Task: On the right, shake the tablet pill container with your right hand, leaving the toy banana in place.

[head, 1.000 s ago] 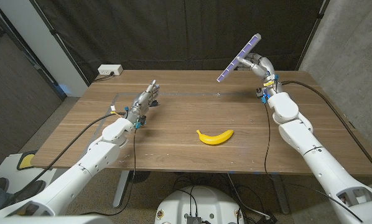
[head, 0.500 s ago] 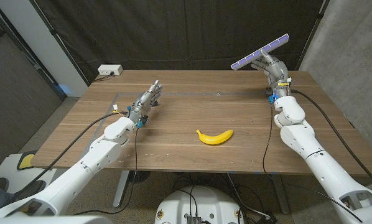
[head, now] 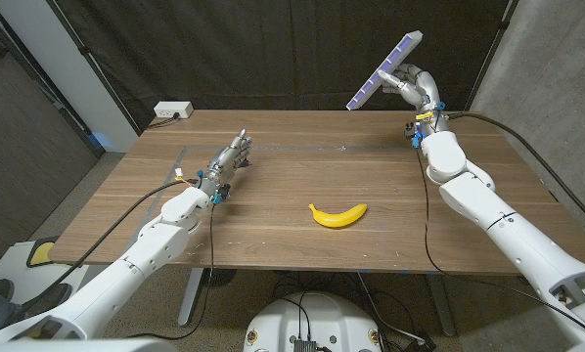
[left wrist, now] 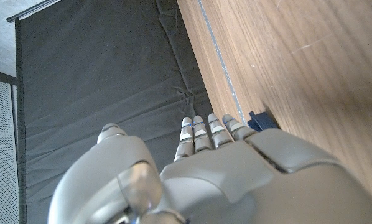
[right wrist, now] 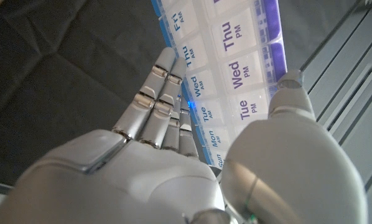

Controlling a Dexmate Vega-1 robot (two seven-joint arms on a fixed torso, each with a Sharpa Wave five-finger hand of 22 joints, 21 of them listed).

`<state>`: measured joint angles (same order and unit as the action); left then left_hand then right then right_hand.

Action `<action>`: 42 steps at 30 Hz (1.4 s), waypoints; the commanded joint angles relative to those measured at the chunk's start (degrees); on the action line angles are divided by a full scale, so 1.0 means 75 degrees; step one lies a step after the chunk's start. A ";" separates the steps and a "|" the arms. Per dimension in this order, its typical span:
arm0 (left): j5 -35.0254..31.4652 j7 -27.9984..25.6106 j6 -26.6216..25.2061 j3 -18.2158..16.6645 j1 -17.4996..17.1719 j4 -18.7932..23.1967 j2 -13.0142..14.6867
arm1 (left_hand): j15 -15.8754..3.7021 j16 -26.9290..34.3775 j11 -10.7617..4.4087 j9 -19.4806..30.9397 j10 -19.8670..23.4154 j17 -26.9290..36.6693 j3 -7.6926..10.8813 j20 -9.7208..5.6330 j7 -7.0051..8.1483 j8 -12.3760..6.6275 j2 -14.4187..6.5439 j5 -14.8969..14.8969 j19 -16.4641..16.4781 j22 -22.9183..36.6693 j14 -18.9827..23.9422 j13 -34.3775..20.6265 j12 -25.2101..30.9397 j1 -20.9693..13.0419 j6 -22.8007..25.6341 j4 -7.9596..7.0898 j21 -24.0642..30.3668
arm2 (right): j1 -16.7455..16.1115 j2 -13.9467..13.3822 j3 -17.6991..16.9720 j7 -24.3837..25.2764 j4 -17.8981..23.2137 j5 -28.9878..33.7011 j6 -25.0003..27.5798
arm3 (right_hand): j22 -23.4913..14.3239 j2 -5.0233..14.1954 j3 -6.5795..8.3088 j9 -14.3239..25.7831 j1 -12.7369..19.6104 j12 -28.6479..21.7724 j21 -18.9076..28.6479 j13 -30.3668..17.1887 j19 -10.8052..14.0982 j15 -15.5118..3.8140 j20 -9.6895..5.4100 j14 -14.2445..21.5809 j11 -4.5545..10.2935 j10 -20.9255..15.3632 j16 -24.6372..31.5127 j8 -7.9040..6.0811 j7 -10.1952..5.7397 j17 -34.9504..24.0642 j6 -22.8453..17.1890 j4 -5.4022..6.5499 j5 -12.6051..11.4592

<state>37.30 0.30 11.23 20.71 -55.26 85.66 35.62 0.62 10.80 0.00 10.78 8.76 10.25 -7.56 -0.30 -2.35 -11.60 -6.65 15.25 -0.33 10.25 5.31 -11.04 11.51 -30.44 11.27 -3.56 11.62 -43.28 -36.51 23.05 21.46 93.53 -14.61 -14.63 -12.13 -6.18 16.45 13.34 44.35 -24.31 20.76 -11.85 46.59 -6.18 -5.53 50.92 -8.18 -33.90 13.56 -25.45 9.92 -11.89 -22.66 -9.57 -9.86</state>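
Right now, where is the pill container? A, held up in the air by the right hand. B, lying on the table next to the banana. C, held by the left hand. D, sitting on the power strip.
A: the right hand holds the pill container tilted above the table's far edge, while the toy banana lies on the table.

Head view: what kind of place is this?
Probably a robot lab or test cell, not a home: black curtains hang behind the wooden table, a power strip sits at its far corner, and the only props are a pill box, a toy banana and a small dark blue object.
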 commanded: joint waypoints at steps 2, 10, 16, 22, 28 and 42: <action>0.0049 -0.0036 0.0186 -0.0154 -0.0101 0.0007 0.0049 | 0.0031 0.0011 0.0006 0.0034 -0.0024 0.0042 -0.0072 -0.0004 -0.0005 -0.0006 -0.0041 -0.0011 -0.0075 0.0033 -0.0020 -0.0026 0.0023 -0.0015 0.0025 -0.0005 0.0003 | 0.1037 -0.0832 0.1508 -0.1015 0.1103 0.6610 0.2231 | -0.0017 0.1359 0.0563 0.0012 0.0822 -0.0021 -0.0010 -0.0241 -0.0023 -0.0914 -0.0854 -0.0031 0.2017 -0.1984 -0.0033 0.0029 -0.2163 -0.0030 -0.2251 0.0187 -0.0041; 0.0122 0.0053 0.0294 -0.0201 -0.0135 -0.0124 0.0029 | 0.0030 0.0011 0.0020 0.0034 -0.0009 0.0042 -0.0077 -0.0005 -0.0011 -0.0003 -0.0045 -0.0014 -0.0077 0.0033 -0.0021 -0.0026 0.0030 -0.0020 0.0019 -0.0007 0.0003 | 0.1096 -0.0798 0.1906 -0.1272 0.1237 0.7764 0.2826 | -0.0019 0.1394 0.0582 0.0019 0.0833 -0.0025 0.0014 -0.0245 0.0030 -0.0911 -0.0868 -0.0010 0.2083 -0.2034 -0.0018 0.0033 -0.2210 -0.0051 -0.2284 0.0188 -0.0043; 0.0145 0.0113 0.0263 -0.0208 -0.0112 -0.0167 0.0061 | 0.0032 0.0011 0.0023 0.0034 -0.0007 0.0042 -0.0080 -0.0005 -0.0012 -0.0002 -0.0049 -0.0016 -0.0079 0.0033 -0.0024 -0.0026 0.0031 -0.0025 0.0017 -0.0007 0.0003 | 0.0849 -0.0584 0.1615 -0.1034 0.1089 0.7022 0.2857 | -0.0020 0.1433 0.0601 0.0018 0.0847 -0.0022 0.0024 -0.0247 0.0047 -0.0920 -0.0872 -0.0001 0.2063 -0.2044 -0.0013 0.0040 -0.2211 -0.0057 -0.2293 0.0192 -0.0046; 0.0075 0.0184 0.0202 -0.0188 -0.0037 -0.0095 0.0167 | 0.0031 0.0010 0.0023 0.0035 -0.0013 0.0042 -0.0083 -0.0003 -0.0008 -0.0003 -0.0052 -0.0018 -0.0088 0.0033 -0.0026 -0.0026 0.0029 -0.0030 0.0021 -0.0008 0.0000 | 0.0602 -0.0576 0.1438 -0.0892 0.1304 0.6689 0.3025 | -0.0021 0.1456 0.0612 0.0014 0.0854 -0.0010 0.0025 -0.0248 0.0045 -0.0913 -0.0875 -0.0004 0.2056 -0.2031 -0.0019 0.0056 -0.2185 -0.0054 -0.2281 0.0193 -0.0049; 0.0081 0.0228 0.0319 -0.0258 -0.0063 -0.0088 0.0212 | 0.0025 0.0008 0.0023 0.0035 -0.0015 0.0042 -0.0085 -0.0007 -0.0009 -0.0003 -0.0055 -0.0020 -0.0087 0.0033 -0.0033 -0.0026 0.0029 -0.0034 0.0021 -0.0009 0.0001 | 0.0514 -0.0556 0.1509 -0.0901 0.1425 0.6709 0.3277 | -0.0022 0.1467 0.0618 0.0014 0.0853 0.0012 0.0022 -0.0250 0.0033 -0.0906 -0.0875 -0.0022 0.2035 -0.1992 -0.0031 0.0068 -0.2170 -0.0051 -0.2275 0.0194 -0.0051; 0.0277 0.0491 0.0315 -0.0279 -0.0170 -0.0151 0.0262 | 0.0028 0.0013 0.0025 0.0035 -0.0011 0.0042 -0.0096 -0.0005 -0.0009 0.0000 -0.0059 -0.0024 -0.0093 0.0033 -0.0024 -0.0026 0.0032 -0.0044 0.0016 -0.0011 0.0001 | 0.0508 -0.0547 0.1662 -0.1069 0.1734 0.6880 0.3780 | -0.0021 0.1489 0.0636 0.0018 0.0862 0.0018 0.0019 -0.0254 0.0013 -0.0911 -0.0874 -0.0037 0.2034 -0.2021 -0.0045 0.0071 -0.2227 -0.0049 -0.2345 0.0188 -0.0057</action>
<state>38.41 3.06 13.56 19.07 -55.72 84.77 36.96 0.62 10.80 0.00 10.78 8.76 10.25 -7.97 -0.29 -2.35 -11.60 -6.90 15.26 -0.33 10.25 5.31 -11.04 11.51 -30.69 11.27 -3.64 11.63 -39.44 -40.85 34.64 14.38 105.21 35.19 9.44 -12.12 -6.18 16.45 13.16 44.35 -23.98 20.76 -11.85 46.61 -6.12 -5.52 50.85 -8.06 -33.79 13.28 -24.45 9.94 -12.15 -23.07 -9.57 -9.87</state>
